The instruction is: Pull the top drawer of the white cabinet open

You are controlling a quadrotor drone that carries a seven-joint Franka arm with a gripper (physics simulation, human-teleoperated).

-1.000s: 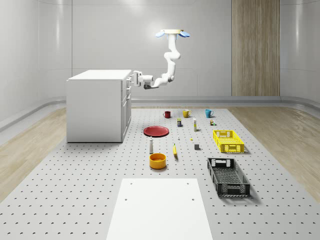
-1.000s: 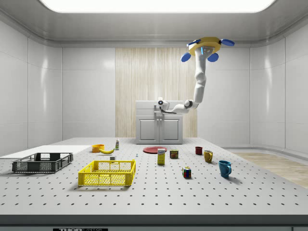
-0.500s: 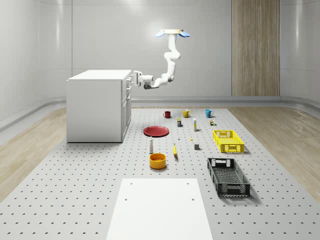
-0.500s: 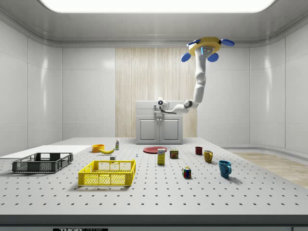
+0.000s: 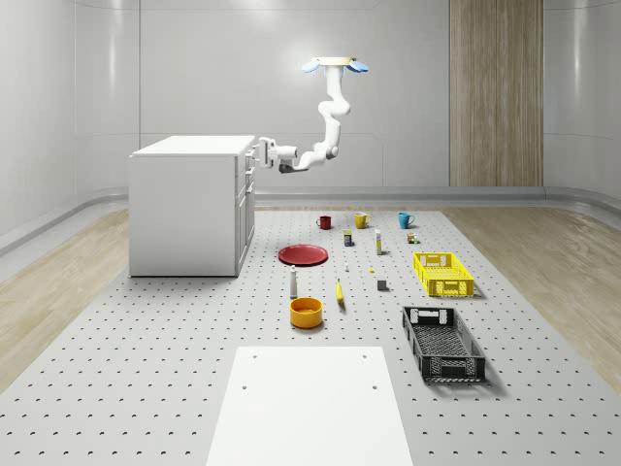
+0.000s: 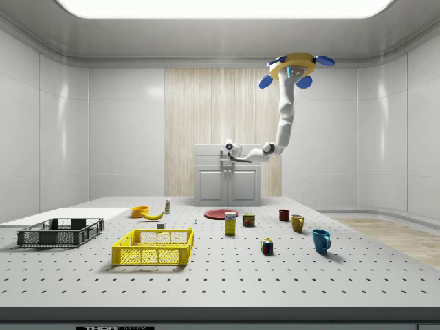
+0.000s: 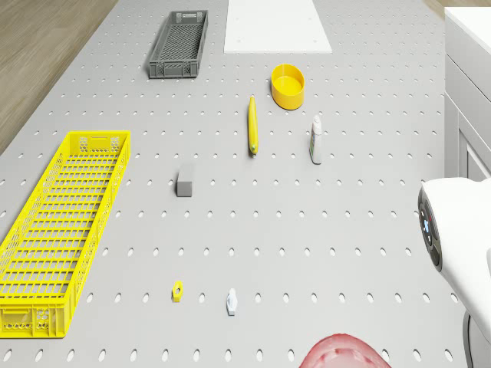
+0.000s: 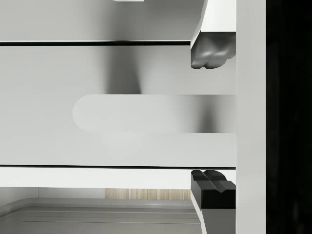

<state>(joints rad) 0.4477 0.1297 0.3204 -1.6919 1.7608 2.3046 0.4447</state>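
The white cabinet point(image 5: 184, 204) stands at the whole-scene view's left; in the side view the cabinet point(image 6: 227, 180) is at the back. My drone point(image 5: 335, 65) hovers high above the table, off the cabinet's front. The arm bends down to the top drawer, and my gripper point(image 5: 260, 153) is at the drawer front. In the wrist view the drawer front point(image 8: 122, 73) is close, with its rounded bar handle point(image 8: 146, 113). My gripper point(image 8: 213, 117) is open, one fingertip point(image 8: 212, 51) on each side of the handle's end, both apart from it. The drawer looks flush with the cabinet.
On the pegboard table lie a red plate point(image 5: 304, 254), an orange bowl point(image 5: 306, 312), a banana point(image 5: 340, 291), a small bottle point(image 5: 293, 282), three mugs point(image 5: 361, 220), a yellow crate point(image 5: 443, 273), a black crate point(image 5: 442, 342) and a white board point(image 5: 310, 403).
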